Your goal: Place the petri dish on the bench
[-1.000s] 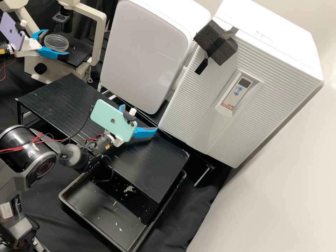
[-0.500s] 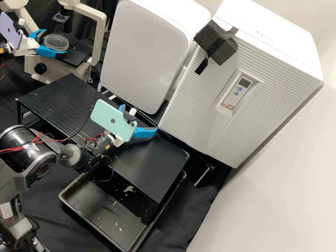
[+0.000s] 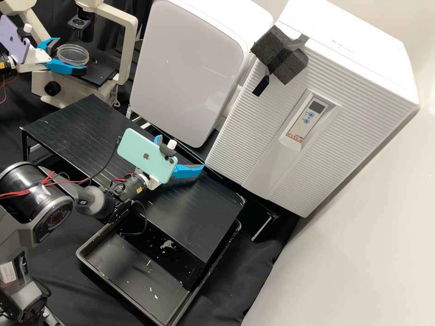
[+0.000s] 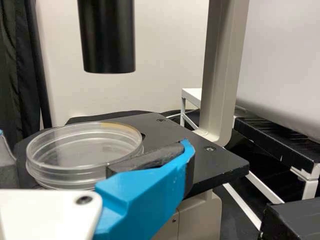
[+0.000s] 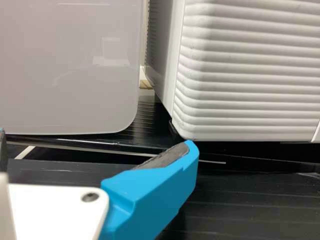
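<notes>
Slight drift of left gripper (image 3: 70, 55) toward the high view's left edge since a second ago; no visible shift of petri dish (image 4: 82, 150). Level on microscope stage (image 4: 215, 162), by the edge nearest left gripper. Left jaws wide, around dish, no firm hold evident. Right gripper (image 3: 180, 153) above bench (image 3: 81, 122), near far edge; jaws wide, nothing between. Likely light, stiff, slick, brittle. Best taken low on opposite sides of rim, gentle even squeeze; keep level, could slip or crack if pinched hard.
</notes>
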